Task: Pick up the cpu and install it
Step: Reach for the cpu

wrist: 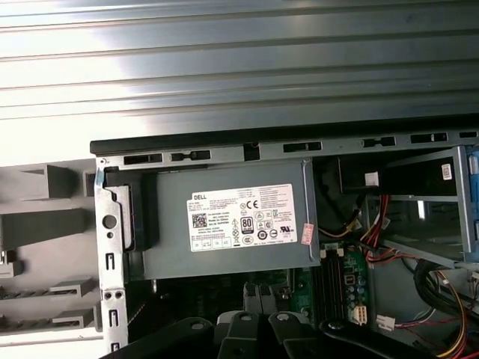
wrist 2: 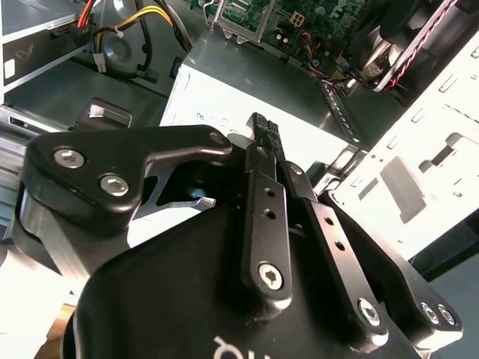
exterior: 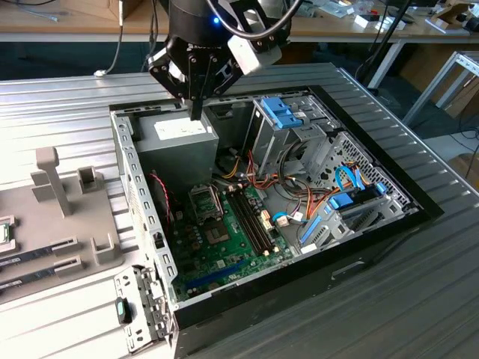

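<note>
The ribbed worktop (exterior: 60,105) is carrying the open case (exterior: 419,215) at the centre of the exterior view, with a grey fixture (exterior: 56,196) at 9 o'clock of it. Inside the case, the power supply (exterior: 176,149) is sitting at 11 o'clock. The motherboard (exterior: 239,239) is lying toward 5 o'clock of the supply, and the socket (exterior: 206,202) is lying just beside the supply's near edge.

The tool (exterior: 196,111) is hanging point-down over the power supply's 12 o'clock edge, well apart from the fixture. In the second wrist view the fingers (wrist 2: 258,191) are meeting at their tips. The tool is closed, and nothing is showing between the pads.

The cpu (exterior: 4,233) appears to be lying flat on the fixture at the 9 o'clock edge of the exterior view, partly cut by the frame. It is lying at 12 o'clock of two memory sticks (exterior: 37,253) and is not touching the tool.

Judgement: the pick-up step is in hand and is not yet made, since the tool is standing over the case and not over the part. The pick-up is calling for an open tool, squared over the cpu, gripping it level by its edges. Whether the socket latch is raised cannot be told.
</note>
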